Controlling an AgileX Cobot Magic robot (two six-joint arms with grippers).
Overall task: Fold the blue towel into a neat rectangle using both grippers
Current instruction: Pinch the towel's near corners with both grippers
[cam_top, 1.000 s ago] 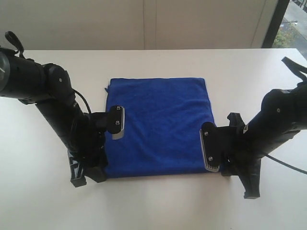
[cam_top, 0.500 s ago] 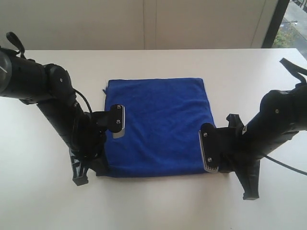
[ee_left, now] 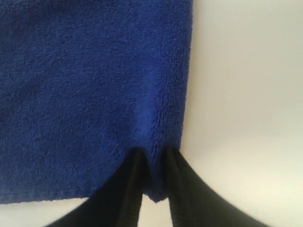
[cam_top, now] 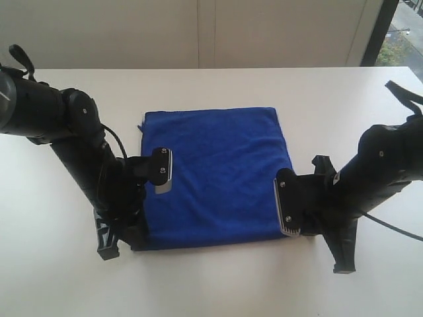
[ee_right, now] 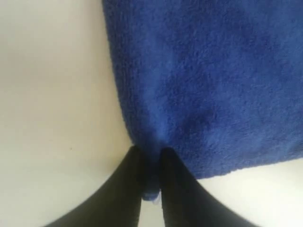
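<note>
The blue towel (cam_top: 215, 172) lies flat in the middle of the table (cam_top: 330, 92). The left gripper (ee_left: 151, 158) is nipped narrowly onto its near-left corner. The right gripper (ee_right: 149, 156) likewise pinches what seems the near-right corner, towards the table's front edge.

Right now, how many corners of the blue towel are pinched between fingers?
2. The left gripper pinches the blue towel at its near-left corner in the exterior view, the right gripper at its near-right corner. Both far corners lie free on the table.
</note>
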